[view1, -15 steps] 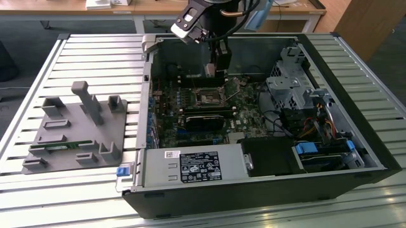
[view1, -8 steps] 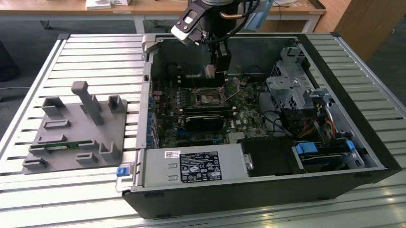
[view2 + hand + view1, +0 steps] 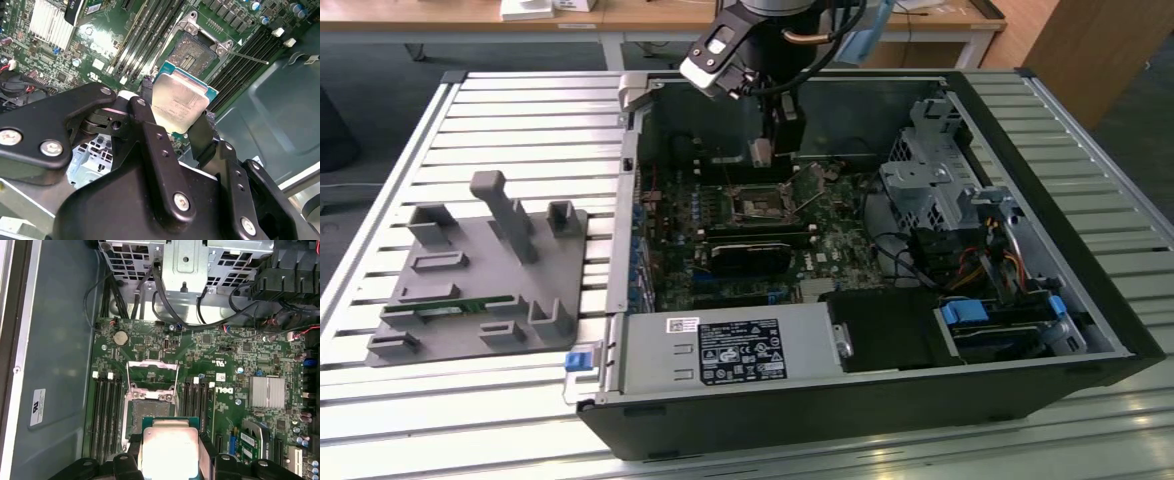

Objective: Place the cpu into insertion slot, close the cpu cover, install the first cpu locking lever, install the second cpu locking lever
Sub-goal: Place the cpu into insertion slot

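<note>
— Grip first: what does the tool [image 3: 177,114] hold?

— It is clenched on the cpu [image 3: 181,102], a small flat square chip with a silver-grey metal top and a green border. One black finger [image 3: 146,97] presses on each of two opposite edges. In the exterior view the tool [image 3: 778,130] hangs in the upper centre of the frame. It is inside the open black computer case [image 3: 854,410], which lies on the slatted metal desk [image 3: 520,100].

— And the socket?

— The insertion slot [image 3: 150,410], a square socket with a dark centre and silver rim, sits in the green circuit board [image 3: 225,352]. It lies bare below the chip, with clear air between them. The cpu cover [image 3: 152,372], a thin silver frame plate with a square window, is tipped up off the socket on its hinge.

— How will the chip handle?

— Light and stiff, I judge, with no give. The polished metal top looks slippery, so a loose pinch could let it slide or twist. The underside contacts and the socket's pins are surely fragile.

— Where should it be held?

— By the bare side edges, as here, never the faces. It should be kept level and never forced down.
</note>
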`<state>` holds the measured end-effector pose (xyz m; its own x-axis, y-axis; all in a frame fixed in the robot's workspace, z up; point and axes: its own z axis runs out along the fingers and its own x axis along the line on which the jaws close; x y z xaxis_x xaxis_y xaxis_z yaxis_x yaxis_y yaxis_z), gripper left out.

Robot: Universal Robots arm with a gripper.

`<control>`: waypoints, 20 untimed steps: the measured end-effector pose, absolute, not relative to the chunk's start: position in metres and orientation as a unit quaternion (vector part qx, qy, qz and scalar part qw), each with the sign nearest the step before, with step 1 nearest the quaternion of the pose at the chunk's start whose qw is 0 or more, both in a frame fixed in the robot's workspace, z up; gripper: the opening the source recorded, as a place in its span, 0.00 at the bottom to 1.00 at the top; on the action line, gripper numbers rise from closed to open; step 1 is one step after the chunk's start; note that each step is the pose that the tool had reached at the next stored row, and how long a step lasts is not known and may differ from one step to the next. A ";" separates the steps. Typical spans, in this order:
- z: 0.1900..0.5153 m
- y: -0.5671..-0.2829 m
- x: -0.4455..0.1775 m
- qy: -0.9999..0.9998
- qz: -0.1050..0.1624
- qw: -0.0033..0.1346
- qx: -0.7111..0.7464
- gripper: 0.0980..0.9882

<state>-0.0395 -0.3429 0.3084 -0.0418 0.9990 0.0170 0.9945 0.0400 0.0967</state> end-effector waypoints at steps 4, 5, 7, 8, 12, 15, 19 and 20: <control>0.305 -0.340 -0.039 0.720 0.041 0.027 0.692 0.49; 0.303 -0.339 -0.039 0.720 0.041 0.027 0.692 0.49; 0.302 -0.339 -0.039 0.720 0.041 0.027 0.692 0.49; 0.301 -0.339 -0.039 0.720 0.041 0.027 0.692 0.49; 0.299 -0.338 -0.039 0.720 0.041 0.027 0.692 0.49; 0.298 -0.338 -0.039 0.720 0.041 0.027 0.692 0.49; 0.296 -0.338 -0.039 0.720 0.041 0.027 0.692 0.49; 0.295 -0.338 -0.039 0.720 0.041 0.027 0.692 0.49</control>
